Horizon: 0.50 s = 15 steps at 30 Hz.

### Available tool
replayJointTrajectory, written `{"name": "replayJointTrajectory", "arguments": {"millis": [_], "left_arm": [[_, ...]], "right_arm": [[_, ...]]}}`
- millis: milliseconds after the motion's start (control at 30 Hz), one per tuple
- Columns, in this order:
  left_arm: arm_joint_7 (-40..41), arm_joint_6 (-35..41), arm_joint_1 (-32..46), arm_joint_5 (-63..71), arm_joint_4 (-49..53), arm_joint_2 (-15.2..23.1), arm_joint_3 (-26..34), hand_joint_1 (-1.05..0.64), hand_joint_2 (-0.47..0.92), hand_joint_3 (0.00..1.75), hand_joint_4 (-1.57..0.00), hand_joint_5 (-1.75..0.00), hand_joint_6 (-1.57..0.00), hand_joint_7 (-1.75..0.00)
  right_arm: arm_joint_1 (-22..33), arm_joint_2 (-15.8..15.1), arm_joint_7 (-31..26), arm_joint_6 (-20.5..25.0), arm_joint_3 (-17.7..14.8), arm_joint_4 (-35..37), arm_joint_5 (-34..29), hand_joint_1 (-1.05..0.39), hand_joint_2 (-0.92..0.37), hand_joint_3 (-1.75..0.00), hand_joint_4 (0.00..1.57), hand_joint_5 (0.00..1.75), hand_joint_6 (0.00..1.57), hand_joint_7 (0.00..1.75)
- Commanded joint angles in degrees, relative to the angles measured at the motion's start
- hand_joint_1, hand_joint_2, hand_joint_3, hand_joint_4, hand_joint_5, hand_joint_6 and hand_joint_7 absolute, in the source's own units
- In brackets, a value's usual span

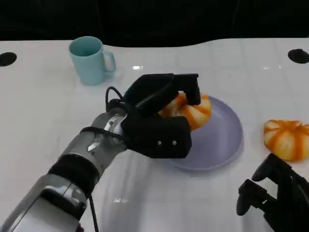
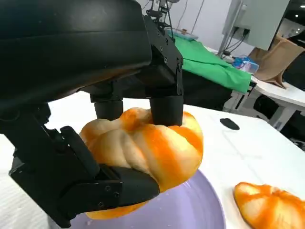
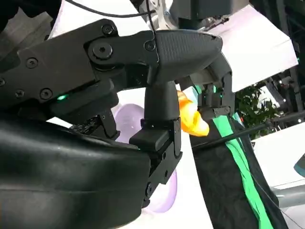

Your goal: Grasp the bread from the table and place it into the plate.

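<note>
Left hand [image 1: 161, 118] grips bread [image 1: 190, 110] over plate's [image 1: 227, 140] left side; right side bare.

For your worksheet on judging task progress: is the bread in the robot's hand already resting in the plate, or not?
Cannot tell: the left hand grips the bread over the plate, but the wrist view hides whether its underside touches.

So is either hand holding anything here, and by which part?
The left hand grips an orange-striped bread roll across its top and underside, over the lavender plate. The right hand holds nothing.
</note>
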Motion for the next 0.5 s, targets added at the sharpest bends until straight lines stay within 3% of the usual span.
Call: {"name": "replayJointTrajectory", "arguments": {"millis": [33, 267, 300, 367, 400, 433, 500], "left_arm": [[0.4, -0.1, -2.4, -0.2, 2.7, -1.6, -0.4, -0.21, 0.51, 1.26, -0.90, -1.75, -0.70, -1.75], [0.0, 1.0, -4.2, 0.6, 5.7, -3.2, -1.6, -0.20, 0.52, 1.26, -0.90, -1.75, -0.70, -1.74], [-0.8, 1.1, -4.4, 0.3, 6.3, -3.4, -1.7, -0.18, 0.54, 1.17, -0.84, -1.72, -0.72, -1.46], [-2.9, 1.3, -4.8, -0.7, 7.0, -3.6, -1.4, -0.17, 0.57, 1.08, -0.80, -1.71, -0.74, -1.27], [-4.4, 1.4, -5.0, -1.2, 7.2, -3.6, -1.4, -0.17, 0.64, 0.92, -0.69, -1.54, -0.70, -1.10], [-5.5, 1.5, -5.1, -1.5, 7.4, -3.5, -1.3, -0.19, 0.77, 0.65, -0.62, -1.29, -0.68, -0.83], [-6.9, 1.9, -5.4, -1.1, 7.5, -3.2, -1.7, -0.20, 0.88, 0.43, -0.59, -1.15, -0.71, -0.63]], "right_arm": [[0.2, -0.9, 0.3, -0.6, -0.5, -0.6, 0.0, -0.56, -0.92, -0.41, 0.75, 1.75, 0.58, 1.61], [0.4, -0.5, 0.2, -0.7, -0.3, -0.8, 0.3, -0.56, -0.92, -0.40, 0.75, 1.75, 0.57, 1.61], [0.5, -0.5, 0.1, -0.4, -0.3, -1.0, 0.4, -0.55, -0.92, -0.40, 0.75, 1.75, 0.58, 1.61], [0.5, -0.5, 0.2, -0.5, -0.2, -1.1, 0.3, -0.55, -0.92, -0.40, 0.75, 1.75, 0.58, 1.61], [0.5, -0.6, 0.4, -0.8, -0.2, -0.9, 0.2, -0.55, -0.92, -0.40, 0.75, 1.75, 0.58, 1.61], [0.5, -0.6, 0.6, -1.0, -0.2, -0.8, 0.2, -0.55, -0.92, -0.40, 0.75, 1.75, 0.57, 1.61], [0.4, -0.6, 0.8, -1.1, -0.2, -0.6, 0.3, -0.55, -0.92, -0.41, 0.75, 1.75, 0.57, 1.60]]}}
